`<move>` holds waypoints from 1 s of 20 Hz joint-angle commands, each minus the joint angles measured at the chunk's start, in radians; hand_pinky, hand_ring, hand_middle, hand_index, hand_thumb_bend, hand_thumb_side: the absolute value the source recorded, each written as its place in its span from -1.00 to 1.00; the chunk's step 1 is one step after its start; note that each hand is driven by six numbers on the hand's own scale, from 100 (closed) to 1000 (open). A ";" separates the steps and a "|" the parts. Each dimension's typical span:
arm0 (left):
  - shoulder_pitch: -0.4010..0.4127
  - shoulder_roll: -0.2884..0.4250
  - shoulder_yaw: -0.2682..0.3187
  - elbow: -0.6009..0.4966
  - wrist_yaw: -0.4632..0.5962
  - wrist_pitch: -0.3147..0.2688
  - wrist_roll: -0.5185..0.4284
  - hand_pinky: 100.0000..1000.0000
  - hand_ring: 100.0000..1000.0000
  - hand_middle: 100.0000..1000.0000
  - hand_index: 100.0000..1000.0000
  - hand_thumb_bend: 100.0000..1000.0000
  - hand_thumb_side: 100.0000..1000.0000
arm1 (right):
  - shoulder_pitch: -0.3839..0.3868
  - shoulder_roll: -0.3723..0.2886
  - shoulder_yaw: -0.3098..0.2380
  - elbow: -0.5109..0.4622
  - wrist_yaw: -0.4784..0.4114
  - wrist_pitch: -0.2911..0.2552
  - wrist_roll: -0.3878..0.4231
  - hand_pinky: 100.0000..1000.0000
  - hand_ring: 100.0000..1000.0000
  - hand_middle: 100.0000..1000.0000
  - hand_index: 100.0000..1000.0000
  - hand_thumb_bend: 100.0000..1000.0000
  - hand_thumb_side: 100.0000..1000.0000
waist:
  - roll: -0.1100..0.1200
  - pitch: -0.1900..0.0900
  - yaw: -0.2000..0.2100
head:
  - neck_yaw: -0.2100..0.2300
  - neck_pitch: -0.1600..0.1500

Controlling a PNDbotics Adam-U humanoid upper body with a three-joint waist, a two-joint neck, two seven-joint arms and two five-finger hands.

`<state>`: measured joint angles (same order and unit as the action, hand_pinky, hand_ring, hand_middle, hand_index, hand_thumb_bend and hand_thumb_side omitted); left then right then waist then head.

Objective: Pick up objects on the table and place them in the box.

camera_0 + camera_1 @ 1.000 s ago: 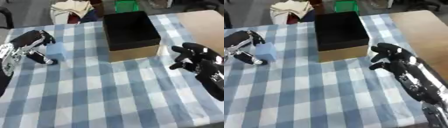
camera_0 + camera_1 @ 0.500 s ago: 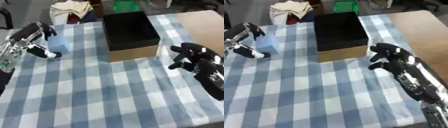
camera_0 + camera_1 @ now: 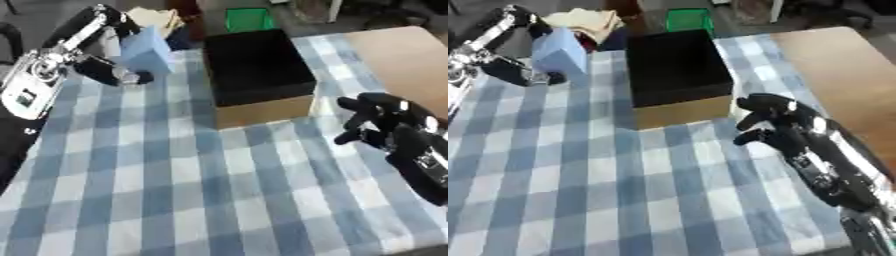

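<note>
One pale blue block (image 3: 145, 50) is pinched in the left hand's (image 3: 103, 42) fingers, now lifted off the desk (image 3: 201, 190) at ten o'clock of the box (image 3: 259, 75); carrying has begun. Right hand (image 3: 773, 120) idles, fingers open.

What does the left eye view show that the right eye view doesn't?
Only the left eye view shows the left forearm's silver casing in full. Only the right eye view shows the right arm running down to the bottom edge. Both show the left hand with fingers curled round the blue block, the box on the checked cloth, and the right hand beside it.
</note>
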<state>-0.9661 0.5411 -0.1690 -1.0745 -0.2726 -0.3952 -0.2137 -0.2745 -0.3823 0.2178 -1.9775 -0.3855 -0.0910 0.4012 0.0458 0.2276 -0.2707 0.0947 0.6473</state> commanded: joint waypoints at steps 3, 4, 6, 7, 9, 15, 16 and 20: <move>-0.060 -0.035 -0.011 0.000 0.028 -0.014 0.031 0.48 -0.12 -0.30 0.09 -1.00 -0.58 | -0.028 0.004 0.021 -0.022 -0.018 0.004 0.028 0.38 1.00 0.24 0.78 -1.00 0.02 | -0.009 -0.018 -0.023 | 0.014 -0.028; -0.065 -0.045 -0.015 0.003 0.019 -0.023 0.039 0.48 -0.12 -0.28 0.10 -1.00 -0.55 | -0.034 0.007 0.027 -0.022 -0.022 0.005 0.034 0.38 1.00 0.24 0.78 -1.00 0.02 | -0.010 -0.016 -0.029 | 0.015 -0.032; -0.071 -0.061 -0.023 0.013 -0.010 -0.040 0.048 0.48 -0.08 -0.21 0.14 -0.96 -0.56 | -0.046 0.014 0.041 -0.022 -0.028 0.008 0.048 0.38 1.00 0.24 0.78 -1.00 0.01 | -0.015 -0.011 -0.045 | 0.018 -0.040; -0.073 -0.067 -0.025 0.019 -0.027 -0.048 0.053 0.48 -0.06 -0.19 0.15 -0.95 -0.54 | -0.052 0.017 0.047 -0.022 -0.031 0.009 0.056 0.38 1.00 0.24 0.78 -1.00 0.01 | -0.016 -0.008 -0.053 | 0.019 -0.043; -0.074 -0.078 -0.025 0.035 -0.069 -0.061 0.064 0.47 -0.03 -0.15 0.17 -0.87 -0.54 | -0.063 0.022 0.058 -0.022 -0.035 0.009 0.071 0.38 1.00 0.24 0.78 -1.00 0.01 | -0.018 -0.001 -0.072 | 0.019 -0.047; -0.066 -0.096 -0.020 0.075 -0.207 -0.093 0.104 0.47 0.06 0.03 0.24 -0.63 -0.47 | -0.081 0.033 0.074 -0.022 -0.037 0.019 0.093 0.38 1.00 0.24 0.78 -1.00 0.03 | -0.008 0.015 -0.103 | 0.016 -0.054; -0.065 -0.097 -0.018 0.078 -0.229 -0.098 0.114 0.47 0.08 0.06 0.25 -0.60 -0.48 | -0.083 0.033 0.075 -0.022 -0.036 0.021 0.093 0.38 1.00 0.24 0.78 -1.00 0.03 | -0.005 0.017 -0.106 | 0.015 -0.055; -0.063 -0.102 -0.016 0.085 -0.293 -0.109 0.145 0.54 0.23 0.26 0.37 -0.43 -0.40 | -0.087 0.035 0.074 -0.022 -0.036 0.025 0.092 0.38 1.00 0.24 0.78 -1.00 0.04 | 0.002 0.021 -0.112 | 0.013 -0.058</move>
<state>-1.0116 0.4301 -0.1930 -0.9796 -0.5458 -0.5005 -0.0815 -0.3490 -0.3405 0.2961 -1.9776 -0.4156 -0.0673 0.4927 0.0520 0.2650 -0.3823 0.1109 0.6041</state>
